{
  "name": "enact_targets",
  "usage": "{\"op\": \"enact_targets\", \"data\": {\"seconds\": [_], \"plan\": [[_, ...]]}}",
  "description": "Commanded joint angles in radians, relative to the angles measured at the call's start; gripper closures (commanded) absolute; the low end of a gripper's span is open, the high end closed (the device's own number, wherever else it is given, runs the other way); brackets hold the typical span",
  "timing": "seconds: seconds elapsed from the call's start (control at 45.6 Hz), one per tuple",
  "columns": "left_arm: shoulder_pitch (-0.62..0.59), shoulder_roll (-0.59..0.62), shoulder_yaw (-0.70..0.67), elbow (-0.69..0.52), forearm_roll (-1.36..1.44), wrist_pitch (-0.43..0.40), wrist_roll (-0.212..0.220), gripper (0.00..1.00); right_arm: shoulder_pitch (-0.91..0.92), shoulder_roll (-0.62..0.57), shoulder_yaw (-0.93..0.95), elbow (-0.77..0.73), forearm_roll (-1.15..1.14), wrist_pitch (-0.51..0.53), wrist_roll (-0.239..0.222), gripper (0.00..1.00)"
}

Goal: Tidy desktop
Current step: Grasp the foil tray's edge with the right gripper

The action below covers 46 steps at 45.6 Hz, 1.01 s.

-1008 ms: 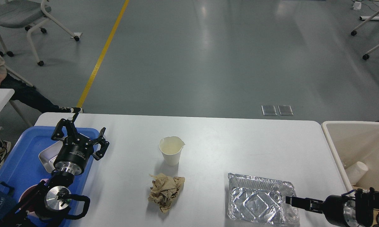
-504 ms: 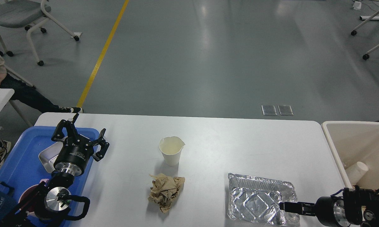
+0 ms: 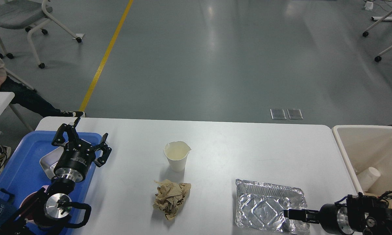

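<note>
White and matte, the tabletop (image 3: 235,143) fills the lower middle of the head view, its rounded far corners visible against the grey floor. Taking the paper cup (image 3: 177,155) as the landmark, it stands upright near the middle of the tabletop, its rim slightly pinched on the right. Just in front of the cup, close to it but apart, lies a crumpled brown paper ball (image 3: 171,198). To the cup's right and nearer the front edge sits a foil tray (image 3: 264,199), open side up.

Left of the cup, a blue plastic tray (image 3: 21,163) overlaps the tabletop's left end, carrying a small metal dish (image 3: 48,162). The left tool (image 3: 80,138) hovers over the tray's right edge with its fingers spread wide, holding nothing.

Far right of the cup, the right tool (image 3: 290,214) reaches in low from the right edge, its dark tip over the foil tray's front right corner. Seen side-on and dark, its fingers cannot be told apart, so its state cannot be told. Beyond the tabletop's right end stands a beige bin (image 3: 342,143) with a white cup (image 3: 368,178) lying inside.
</note>
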<state>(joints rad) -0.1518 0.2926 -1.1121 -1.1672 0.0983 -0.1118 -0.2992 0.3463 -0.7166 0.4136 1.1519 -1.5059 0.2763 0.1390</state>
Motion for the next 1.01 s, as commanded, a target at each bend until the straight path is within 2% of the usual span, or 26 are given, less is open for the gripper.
{"op": "enact_targets", "data": {"seconds": [0.0,0.044,0.197,0.285,0.811,0.986], "plan": [[0.001,0.000,0.000,0.003,0.001,0.000,0.000,0.04,0.000,0.005,-0.002,-0.004,0.001,0.003,0.001,0.91],[0.001,-0.001,0.000,0.003,0.001,0.000,0.000,0.04,0.000,0.005,-0.010,-0.008,0.001,0.003,0.001,1.00],[0.001,-0.006,0.000,0.003,0.001,0.001,0.000,0.04,-0.001,0.005,-0.022,-0.006,0.001,0.004,0.051,1.00],[0.001,-0.007,0.002,0.003,0.001,0.001,0.000,0.04,0.002,0.005,-0.022,-0.004,0.001,0.004,0.063,1.00],[0.000,-0.016,0.002,0.003,0.003,0.003,0.002,0.04,0.048,-0.040,-0.022,0.031,0.004,0.034,0.079,1.00],[0.000,-0.015,0.021,0.003,0.003,0.003,0.000,0.04,0.049,-0.119,-0.022,0.098,0.021,0.047,0.079,1.00]]}}
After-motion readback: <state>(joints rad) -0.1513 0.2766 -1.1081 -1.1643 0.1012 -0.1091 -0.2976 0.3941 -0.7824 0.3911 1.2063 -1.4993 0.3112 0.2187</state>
